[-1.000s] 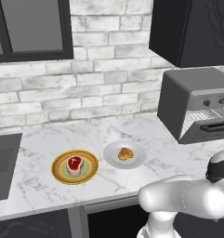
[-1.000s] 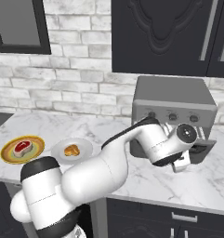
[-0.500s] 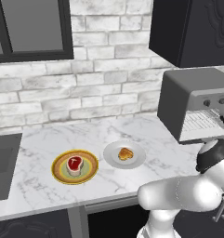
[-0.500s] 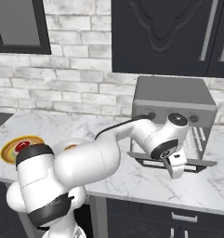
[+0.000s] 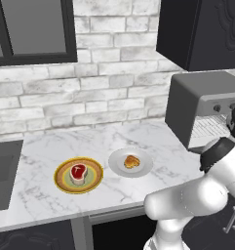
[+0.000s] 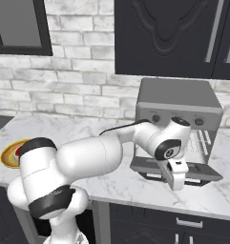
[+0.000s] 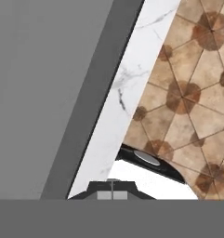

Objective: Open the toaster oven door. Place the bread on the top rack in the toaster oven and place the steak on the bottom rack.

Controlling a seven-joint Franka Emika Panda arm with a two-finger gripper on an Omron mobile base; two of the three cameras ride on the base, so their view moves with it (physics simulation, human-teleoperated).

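The toaster oven [image 5: 202, 105] [image 6: 176, 97] stands at the right end of the counter. Its door [image 6: 145, 167] lies folded down flat, seen close up as a grey panel [image 7: 39, 93]. A silver wire rack [image 5: 209, 127] [image 6: 202, 143] shows inside; I cannot tell top from bottom. My gripper [image 6: 177, 185] [image 7: 112, 188] points down just past the door's front edge, shut with nothing between its fingers. The red steak [image 5: 78, 172] sits on a yellow-green plate [image 5: 60, 179]. The golden bread [image 5: 132, 161] lies on a white plate [image 5: 116, 168] to its right.
A dark sink [image 5: 2, 171] is set into the counter's left end. Black wall cabinets [image 6: 173, 33] hang over the oven. The marble counter edge [image 7: 118, 107] runs beside the door, with tiled floor [image 7: 187, 93] below. My arm hides part of the steak's plate [image 6: 9, 153].
The oven door has swung from partly open down to flat. My gripper followed it down past the front edge and its fingers closed together.
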